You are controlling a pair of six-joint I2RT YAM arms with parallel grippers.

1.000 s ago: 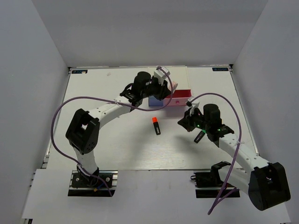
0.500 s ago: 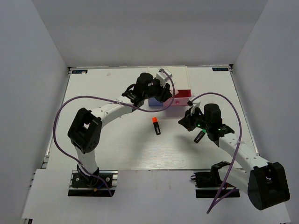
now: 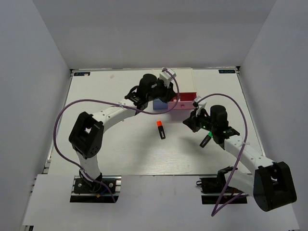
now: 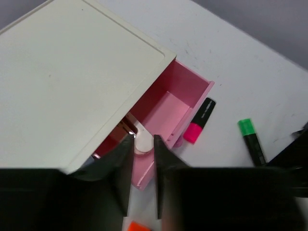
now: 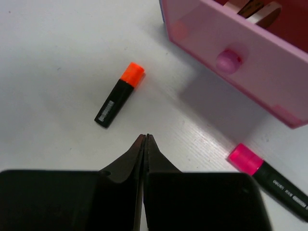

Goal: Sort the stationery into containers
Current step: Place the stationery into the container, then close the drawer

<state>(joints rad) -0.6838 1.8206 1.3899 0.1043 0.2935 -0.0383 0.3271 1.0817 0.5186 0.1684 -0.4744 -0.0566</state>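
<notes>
The stationery is lying partly sorted: the orange highlighter (image 5: 119, 95), the pink highlighter (image 5: 266, 174) and the green highlighter (image 4: 251, 142) are resting loose on the surface (image 5: 53, 53) near the white box (image 4: 72, 72), whose pink drawer (image 4: 195, 85) is standing pulled out. Inside that drawer tan erasers (image 5: 257, 10) are showing. The left tool (image 4: 143, 138) is hanging over the drawer's near end, above a small pale round piece, seemingly the pink oval eraser (image 4: 143, 145). The right tool (image 5: 145, 139) is hovering above the bare surface between the orange and pink highlighters with its fingers pressed together, carrying nothing.

The highlighters are looking light and stiff, with smooth plastic barrels that are likely to slip or roll under a glancing touch. Each is probably asking for a grip across the black barrel near mid-length, fingers closing on the narrow sides rather than on the cap, which may pull off. The eraser is likely behaving the opposite way, slightly soft and grippy, so a light pinch across its short width is probably sufficing.
</notes>
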